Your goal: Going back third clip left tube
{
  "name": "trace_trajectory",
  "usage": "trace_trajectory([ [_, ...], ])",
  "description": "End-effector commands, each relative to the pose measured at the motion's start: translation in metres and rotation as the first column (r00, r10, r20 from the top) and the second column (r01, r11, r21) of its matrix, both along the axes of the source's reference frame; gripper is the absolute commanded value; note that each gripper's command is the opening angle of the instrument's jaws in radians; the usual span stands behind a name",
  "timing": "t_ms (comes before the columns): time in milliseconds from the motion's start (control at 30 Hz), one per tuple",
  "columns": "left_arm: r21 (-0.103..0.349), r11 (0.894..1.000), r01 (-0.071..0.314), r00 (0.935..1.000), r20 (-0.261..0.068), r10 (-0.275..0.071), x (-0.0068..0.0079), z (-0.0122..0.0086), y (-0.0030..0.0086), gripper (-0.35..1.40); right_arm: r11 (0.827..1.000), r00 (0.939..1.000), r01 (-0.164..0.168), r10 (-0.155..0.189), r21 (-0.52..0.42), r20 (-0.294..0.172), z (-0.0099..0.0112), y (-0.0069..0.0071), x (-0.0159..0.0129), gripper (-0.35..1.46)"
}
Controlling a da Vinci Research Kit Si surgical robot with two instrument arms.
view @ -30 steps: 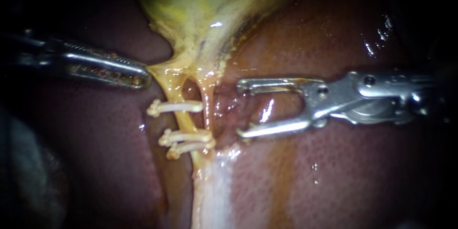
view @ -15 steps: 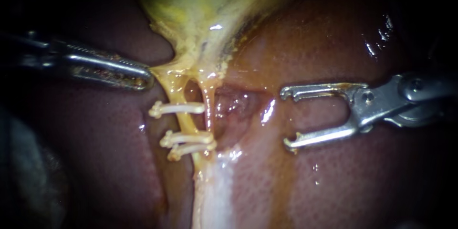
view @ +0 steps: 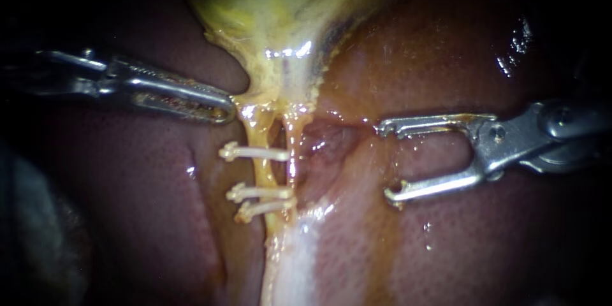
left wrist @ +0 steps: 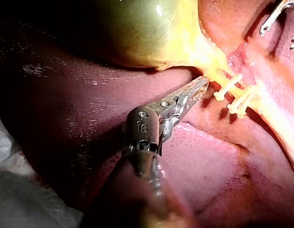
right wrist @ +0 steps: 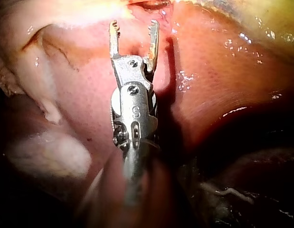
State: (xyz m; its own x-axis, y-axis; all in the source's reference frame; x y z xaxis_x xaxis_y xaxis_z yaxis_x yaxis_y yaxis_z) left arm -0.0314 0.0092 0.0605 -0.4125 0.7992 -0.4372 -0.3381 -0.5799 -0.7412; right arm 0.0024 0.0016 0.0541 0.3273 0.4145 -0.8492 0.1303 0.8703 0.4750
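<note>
since the right instrument (view: 385, 161) hangs with jaws spread and empty, right of the left tube (view: 261, 172), the tube's three clips (view: 258, 192) lie crosswise off its tips' left; backing out looks a straight pull right. the nearer left instrument (view: 226, 113) pinches the gallbladder (view: 280, 13) neck.

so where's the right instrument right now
In the endoscope view the right instrument is at the right, over the liver, clear of the three clips on the left tube and holding nothing.
</note>
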Motion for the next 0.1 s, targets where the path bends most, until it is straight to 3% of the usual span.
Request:
trace_trajectory([
  [33,0.000,1.000,0.000,1.0000,0.000,0.000,0.0001,0.0000,0.0000,-0.35,1.000,1.0000,0.000,0.000,0.000,0.000,0.0000,0.0000,0.0000,0.50],
  [100,0.000,1.000,-0.001,1.0000,0.000,0.001,0.0002,0.0000,0.0000,-0.35,1.000,1.0000,0.000,0.000,0.000,0.000,0.0000,0.0000,0.0000,0.50],
])
